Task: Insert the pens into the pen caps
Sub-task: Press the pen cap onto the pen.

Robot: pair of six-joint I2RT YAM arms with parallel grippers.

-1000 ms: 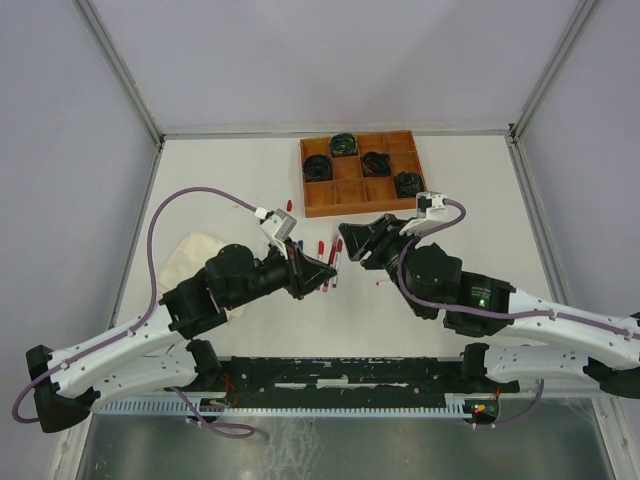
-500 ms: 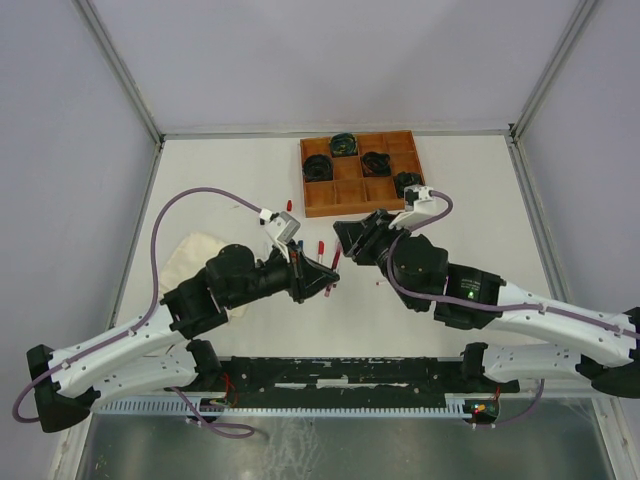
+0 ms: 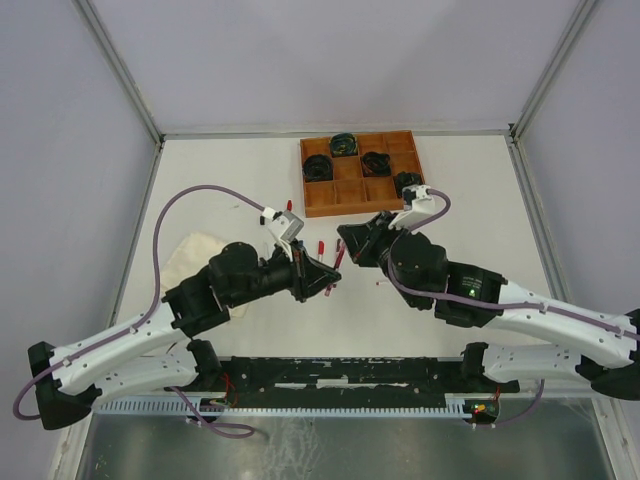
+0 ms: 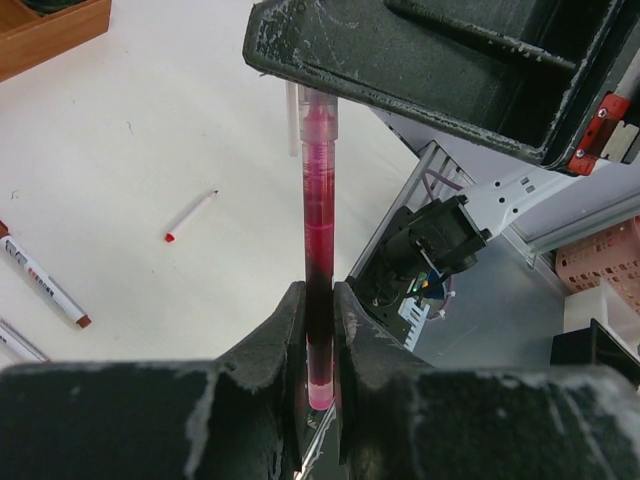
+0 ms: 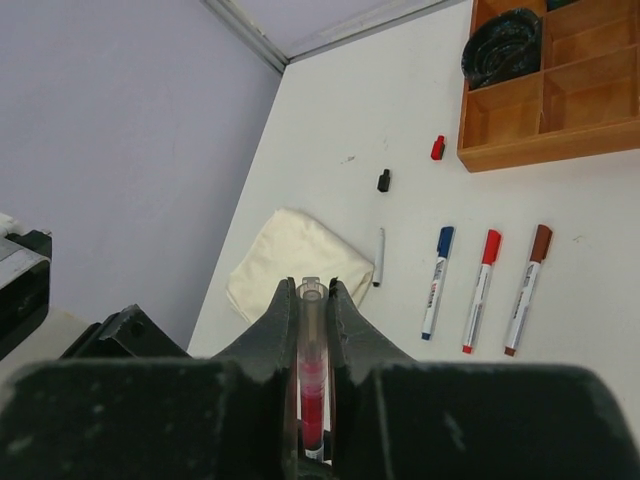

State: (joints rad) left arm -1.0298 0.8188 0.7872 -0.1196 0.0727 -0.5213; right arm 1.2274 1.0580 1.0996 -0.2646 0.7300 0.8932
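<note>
A pen (image 4: 319, 200) with a red see-through barrel stands in my left gripper (image 4: 319, 295), which is shut on its lower end. Its upper end sits inside a clear pen cap (image 5: 311, 300), and my right gripper (image 5: 313, 290) is shut on that cap. In the top view the two grippers meet tip to tip, left gripper (image 3: 325, 272) and right gripper (image 3: 343, 245), above the table's middle. Three capped pens lie on the table: blue (image 5: 437, 268), red (image 5: 480, 277) and brown (image 5: 527, 275). A loose red cap (image 5: 437, 148) and a black cap (image 5: 384, 180) lie near the tray.
A wooden tray (image 3: 360, 172) with dark cable coils (image 5: 505, 40) stands at the back. A folded cream cloth (image 5: 295, 262) lies at the left. A thin white pen with a red tip (image 4: 190, 215) and a thin dark-tipped pen (image 5: 379, 257) lie loose on the table.
My right gripper moved left to the raised pen and closed on its clear cap. The left gripper stayed shut on the pen and barely shifted.
</note>
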